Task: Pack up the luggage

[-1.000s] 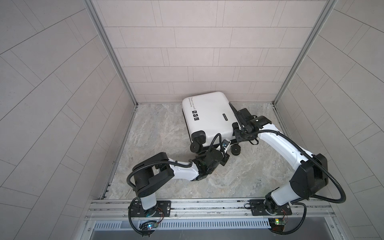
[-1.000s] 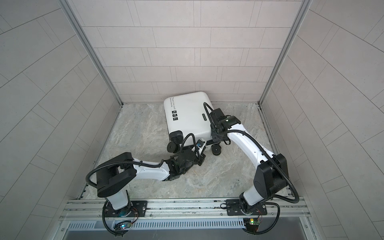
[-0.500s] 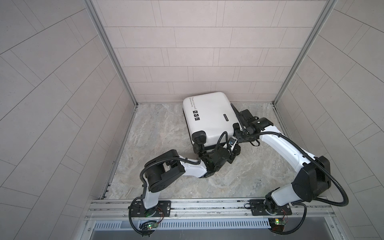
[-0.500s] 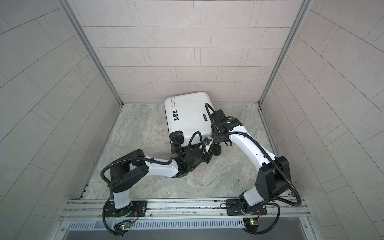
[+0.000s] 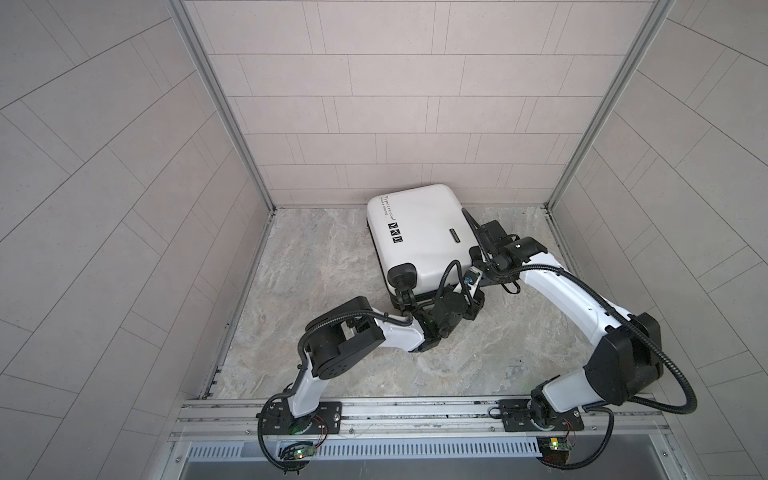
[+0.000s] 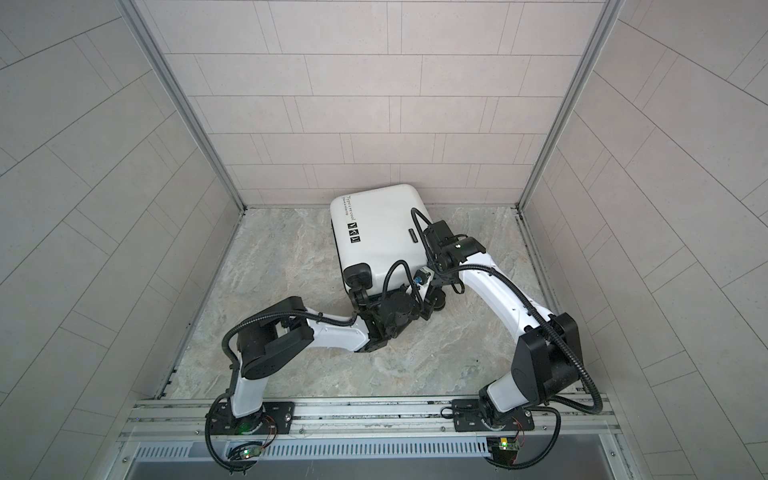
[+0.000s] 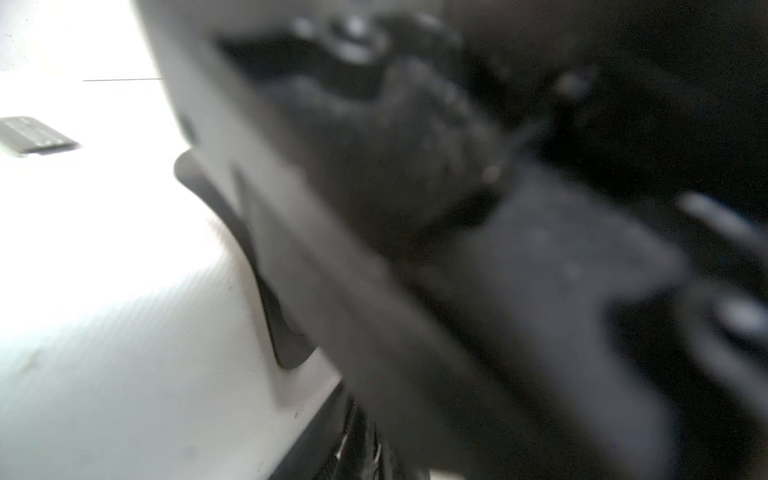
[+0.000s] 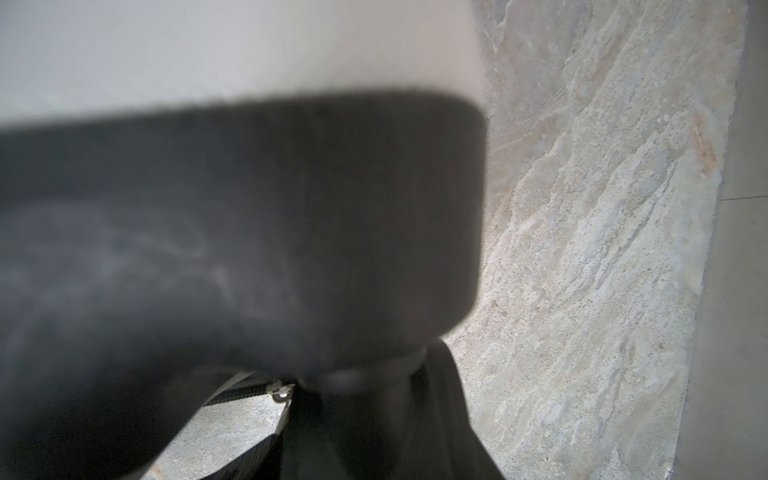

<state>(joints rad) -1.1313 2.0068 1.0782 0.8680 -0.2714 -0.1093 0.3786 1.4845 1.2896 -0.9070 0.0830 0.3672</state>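
The luggage [image 5: 419,232] [image 6: 382,232] is a white hard-shell suitcase lying flat and closed at the back of the floor, wheel end toward me. My left gripper [image 5: 415,305] [image 6: 368,309] sits low against that near edge, beside the right wheel mount. Its jaws are hidden in both top views, and the left wrist view is a blur of white shell [image 7: 104,332] and black parts. My right gripper [image 5: 482,278] [image 6: 434,286] is at the near right corner. There the black wheel mount [image 8: 249,208] fills the right wrist view and its stem runs down between the jaws.
The luggage's far end almost touches the tiled back wall [image 5: 415,124]. Tiled side walls stand left and right. Marbled floor [image 5: 324,266] [image 8: 582,249] lies around the case. Both arm bases sit on a metal rail [image 5: 415,409] at the front.
My left arm has pushed forward and moved its gripper right along the luggage's near edge. The right gripper has stayed at the wheel corner, and the luggage has barely shifted.
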